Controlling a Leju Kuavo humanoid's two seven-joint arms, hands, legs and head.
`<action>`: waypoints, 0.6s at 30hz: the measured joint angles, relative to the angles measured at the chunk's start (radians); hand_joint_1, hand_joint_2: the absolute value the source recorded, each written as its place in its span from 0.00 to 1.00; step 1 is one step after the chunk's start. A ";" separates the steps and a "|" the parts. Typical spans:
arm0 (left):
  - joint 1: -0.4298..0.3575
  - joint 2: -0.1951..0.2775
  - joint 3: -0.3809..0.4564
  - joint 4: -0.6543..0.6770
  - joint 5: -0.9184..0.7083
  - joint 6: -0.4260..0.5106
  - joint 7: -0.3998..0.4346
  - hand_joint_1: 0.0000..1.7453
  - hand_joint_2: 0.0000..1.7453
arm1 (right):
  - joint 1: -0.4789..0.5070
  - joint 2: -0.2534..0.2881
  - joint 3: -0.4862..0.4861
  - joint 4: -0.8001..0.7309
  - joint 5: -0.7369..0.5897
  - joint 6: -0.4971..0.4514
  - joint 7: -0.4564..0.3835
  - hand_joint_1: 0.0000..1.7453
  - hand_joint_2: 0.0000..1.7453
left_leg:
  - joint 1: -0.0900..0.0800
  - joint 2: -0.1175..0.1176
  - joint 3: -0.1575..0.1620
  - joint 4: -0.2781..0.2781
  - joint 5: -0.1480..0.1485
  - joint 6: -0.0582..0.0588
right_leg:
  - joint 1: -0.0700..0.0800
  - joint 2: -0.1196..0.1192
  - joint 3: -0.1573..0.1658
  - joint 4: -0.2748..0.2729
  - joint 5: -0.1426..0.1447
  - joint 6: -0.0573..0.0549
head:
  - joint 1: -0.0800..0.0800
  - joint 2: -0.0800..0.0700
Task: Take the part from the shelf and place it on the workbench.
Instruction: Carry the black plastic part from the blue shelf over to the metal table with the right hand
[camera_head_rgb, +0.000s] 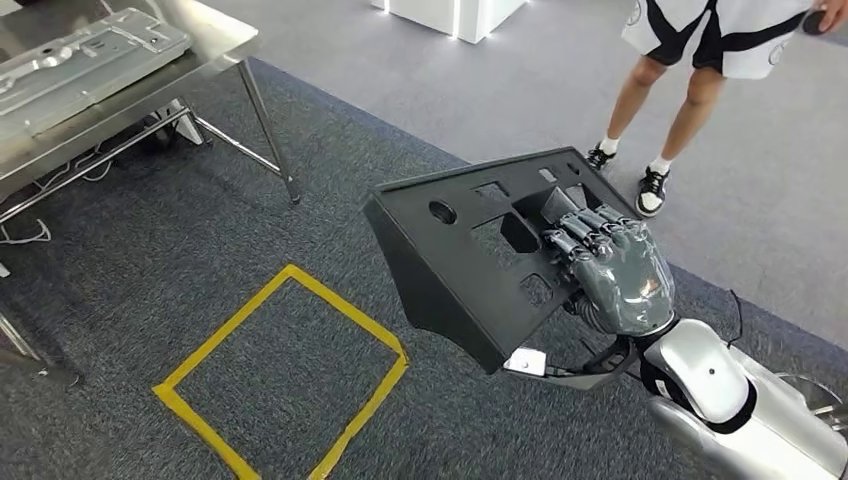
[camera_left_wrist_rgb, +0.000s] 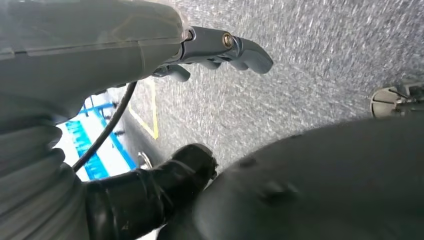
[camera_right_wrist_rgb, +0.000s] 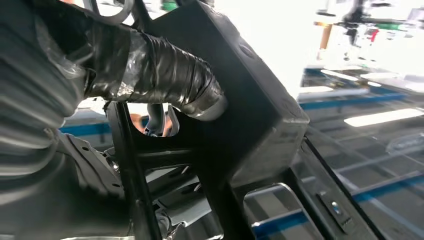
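The part is a flat black panel (camera_head_rgb: 470, 270) with several cut-outs, held tilted in the air over the carpet. My right hand (camera_head_rgb: 610, 265) grips its right edge, fingers curled over the top face. In the right wrist view the taped thumb (camera_right_wrist_rgb: 170, 75) presses against the panel (camera_right_wrist_rgb: 260, 115) from the other side. The steel workbench (camera_head_rgb: 215, 45) stands at the far left, well apart from the panel. My left hand (camera_left_wrist_rgb: 150, 40) hangs above the floor with its thumb (camera_left_wrist_rgb: 245, 50) out and nothing in it.
A silver stamped metal sheet (camera_head_rgb: 80, 60) lies on the workbench. A yellow taped square (camera_head_rgb: 290, 370) marks the carpet below the panel. A person (camera_head_rgb: 690, 60) in shorts and sneakers stands at the far right on the lighter floor.
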 joint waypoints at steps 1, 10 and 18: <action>0.000 0.000 0.000 0.000 -0.001 -0.001 0.000 0.00 1.00 | 0.000 0.000 0.000 0.000 -0.001 0.001 0.000 1.00 1.00 | 0.004 0.013 -0.040 0.064 -0.020 -0.005 | 0.002 -0.016 0.007 -0.001 -0.005 -0.002 | 0.000 0.000; 0.004 0.002 0.000 0.000 -0.001 -0.014 0.012 0.00 1.00 | -0.016 -0.005 0.001 0.001 -0.019 0.013 -0.014 1.00 1.00 | -0.006 0.084 0.022 -0.143 0.119 0.014 | 0.010 -0.125 0.075 -0.003 -0.070 0.034 | 0.001 0.000; -0.005 0.006 -0.001 0.000 -0.001 -0.020 0.019 0.00 1.00 | -0.047 -0.014 0.001 0.010 -0.045 0.034 -0.021 1.00 1.00 | 0.000 -0.018 0.081 -0.168 0.092 0.052 | -0.005 -0.001 -0.108 0.299 -0.157 0.052 | 0.002 0.000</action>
